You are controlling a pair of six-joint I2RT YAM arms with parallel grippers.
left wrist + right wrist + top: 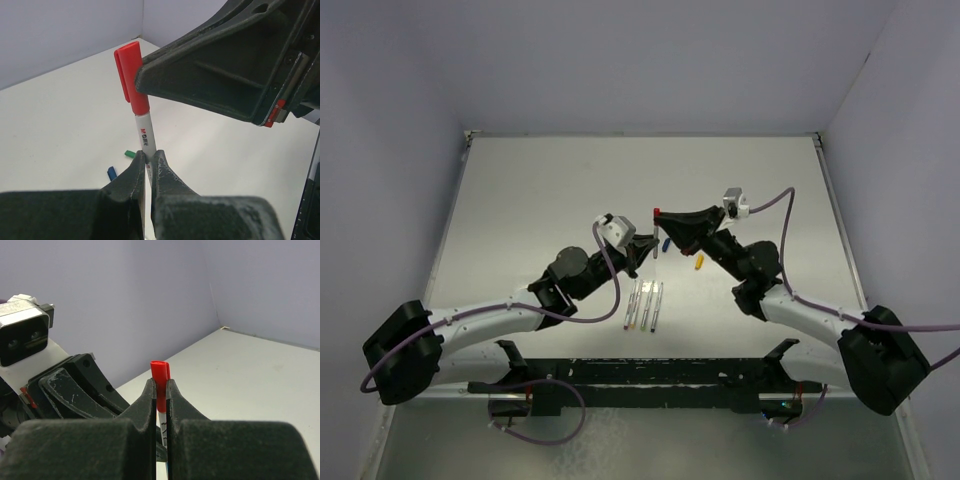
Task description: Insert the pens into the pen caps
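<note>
In the left wrist view, the left gripper (pixel 148 159) is pinched shut on the lower barrel of an upright white pen (pixel 145 131). A red cap (pixel 131 70) covers the pen's top end, and a broad black finger (pixel 210 75) of the other arm meets the cap's side. Past the fingers, a green cap (pixel 130 153) and a blue cap (pixel 111 173) lie on the table (pixel 65 115).

The right wrist view shows the right gripper (pixel 160 390) clamped on the red cap from both sides.

Only the overhead view shows the remaining pens (pixel 647 303) lying side by side between the arms, and a yellow cap (pixel 699 264) beyond them. Their count is hard to make out. The held pen's tip is hidden inside the cap.
</note>
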